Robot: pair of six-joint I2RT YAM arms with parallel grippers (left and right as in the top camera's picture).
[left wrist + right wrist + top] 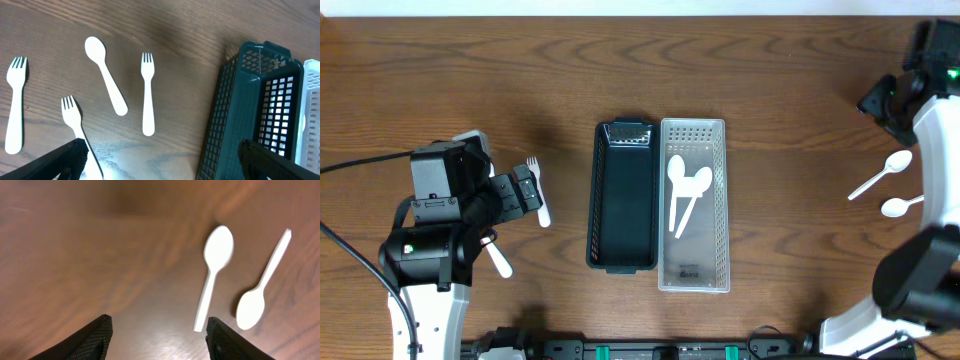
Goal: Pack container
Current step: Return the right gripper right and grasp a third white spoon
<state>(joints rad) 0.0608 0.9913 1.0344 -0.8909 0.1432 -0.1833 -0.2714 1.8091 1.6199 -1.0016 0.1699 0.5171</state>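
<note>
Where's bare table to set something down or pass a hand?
Free: table between white basket and loose spoons; strip between green basket and fork. Crowded: cutlery by the left tool.

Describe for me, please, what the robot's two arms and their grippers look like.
Both the left arm and the right arm have white links joined by rounded black joints, each with a small green light. A black cable runs off the left arm. The left gripper and right gripper are black, with matte wedge-shaped fingers.
</note>
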